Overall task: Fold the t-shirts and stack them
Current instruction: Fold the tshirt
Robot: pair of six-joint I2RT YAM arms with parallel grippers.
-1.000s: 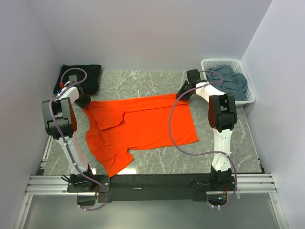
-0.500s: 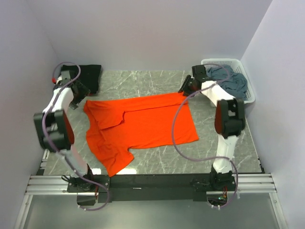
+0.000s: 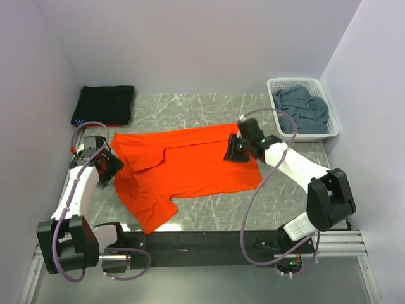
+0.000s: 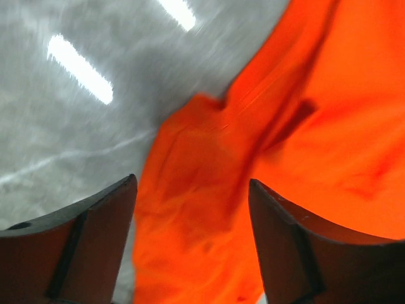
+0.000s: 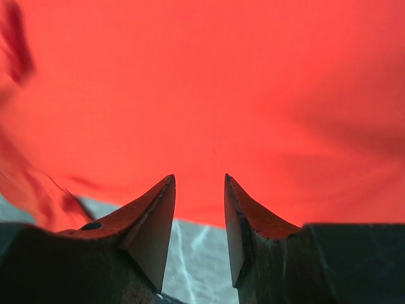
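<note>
Nearest to us, a black and aluminium rail point(image 3: 202, 240) carries both arm bases, just short of the orange t-shirt point(image 3: 190, 168). That shirt lies spread across the middle of the bench point(image 3: 209, 107). It is matte, soft cloth, mostly flat, with one short sleeve pointing at the rail and a flap doubled over on its left part.

At the shirt's left edge we see the left pincer point(image 3: 111, 166). In its wrist view the left pincer point(image 4: 192, 187) is released. Its dark, wedge-shaped fingers point(image 4: 95, 221) stand wide apart over creased orange folds and bare stone, gripping nothing.

Over the shirt's right part hovers the right pincer point(image 3: 232, 152). From its wrist the right pincer point(image 5: 199, 180) shows only a narrow gap between two pointed tips. It is released too, with smooth orange cloth filling the view beyond them.

The bench is grey marble-patterned stone with pale veins and a slight sheen that catches the lights.

Beyond the shirt's far left corner, a black t-shirt point(image 3: 104, 104) rests folded into a neat rectangle. A tiny light-blue mark shows at its near corner.

Beyond the far right corner, a white lattice basket point(image 3: 297, 81) holds a crumpled blue-grey t-shirt point(image 3: 302, 109).

Plain pale walls point(image 3: 202, 44) close in the bench behind and on both sides.
</note>
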